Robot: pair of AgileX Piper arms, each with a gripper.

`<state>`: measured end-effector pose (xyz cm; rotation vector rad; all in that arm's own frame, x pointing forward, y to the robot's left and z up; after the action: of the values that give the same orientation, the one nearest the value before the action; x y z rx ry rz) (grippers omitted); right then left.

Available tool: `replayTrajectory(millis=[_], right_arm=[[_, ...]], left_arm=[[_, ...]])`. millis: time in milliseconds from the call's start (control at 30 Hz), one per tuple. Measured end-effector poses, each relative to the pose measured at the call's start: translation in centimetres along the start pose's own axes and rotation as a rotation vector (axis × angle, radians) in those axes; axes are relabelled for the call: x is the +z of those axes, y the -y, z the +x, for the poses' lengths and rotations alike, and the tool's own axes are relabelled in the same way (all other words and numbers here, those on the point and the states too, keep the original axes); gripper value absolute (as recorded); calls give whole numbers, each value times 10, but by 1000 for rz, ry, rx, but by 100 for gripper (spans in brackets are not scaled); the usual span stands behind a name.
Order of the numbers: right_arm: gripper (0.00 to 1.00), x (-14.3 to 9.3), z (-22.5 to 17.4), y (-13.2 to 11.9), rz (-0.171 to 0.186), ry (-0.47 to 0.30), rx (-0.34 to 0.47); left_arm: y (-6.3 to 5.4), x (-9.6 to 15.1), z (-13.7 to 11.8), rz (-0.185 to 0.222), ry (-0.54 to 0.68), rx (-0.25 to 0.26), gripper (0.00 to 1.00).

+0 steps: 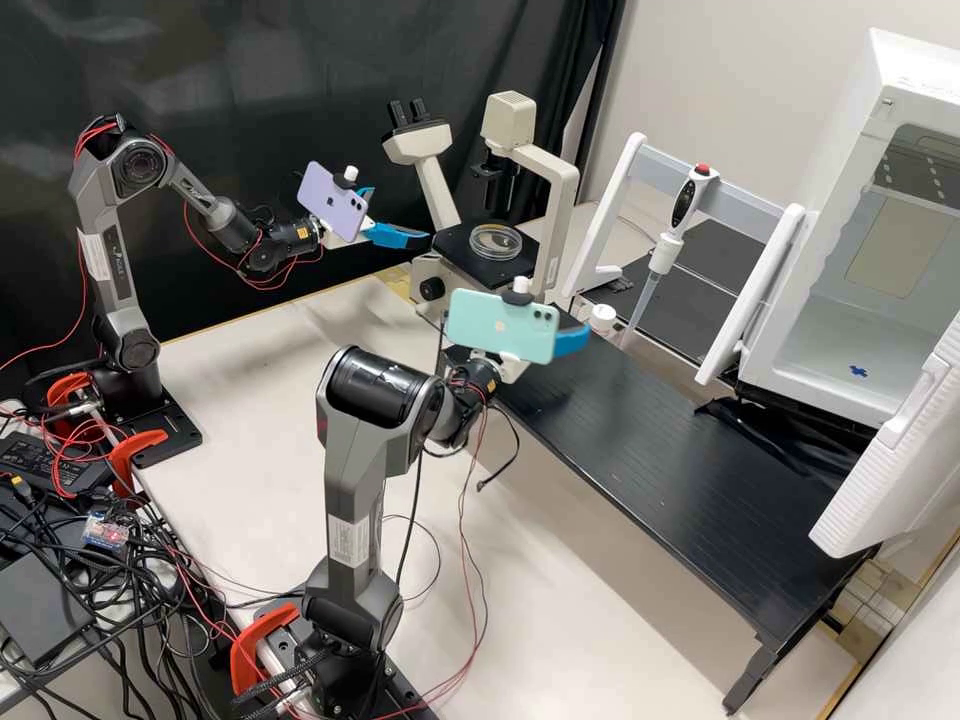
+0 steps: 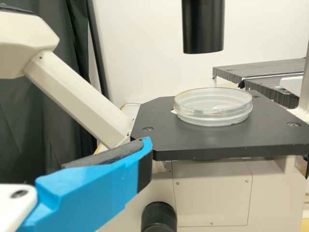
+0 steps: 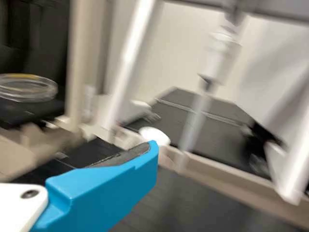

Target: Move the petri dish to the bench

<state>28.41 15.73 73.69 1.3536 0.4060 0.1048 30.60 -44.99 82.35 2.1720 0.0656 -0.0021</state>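
Right pincer (image 1: pixel 573 340) and left pincer (image 1: pixel 402 213): both wide open, empty; one petri dish (image 2: pixel 213 115) on one microscope stage (image 2: pixel 231 142).

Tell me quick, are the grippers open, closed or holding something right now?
Left gripper: open, holding nothing.
Right gripper: open, holding nothing.

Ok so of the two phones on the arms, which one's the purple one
The phone mounted on the left arm, in front of the black curtain; the right arm's phone is mint green.
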Motion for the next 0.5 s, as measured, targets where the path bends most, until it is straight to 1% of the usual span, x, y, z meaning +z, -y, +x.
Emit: replayTrajectory(millis=[33, 67, 167, 267, 433, 500], right_arm=[[100, -8, 4, 3, -13, -20, -4], [100, -11, 6, 3, -20, -28, -2], [100, -33, 18, 7, -46, -85, 1], [100, -46, 31, 12, -75, -110, -19], [100, -63, 56, 15, -69, -127, -54], [100, -65, 65, 18, -76, -124, -71]], left_arm=[[0, 0, 0, 0, 0, 0, 100], [0, 0, 0, 0, 0, 0, 100], [0, 0, 0, 0, 0, 0, 100], [0, 0, 0, 0, 0, 0, 100], [0, 0, 0, 0, 0, 0, 100], [0, 0, 0, 0, 0, 0, 100]])
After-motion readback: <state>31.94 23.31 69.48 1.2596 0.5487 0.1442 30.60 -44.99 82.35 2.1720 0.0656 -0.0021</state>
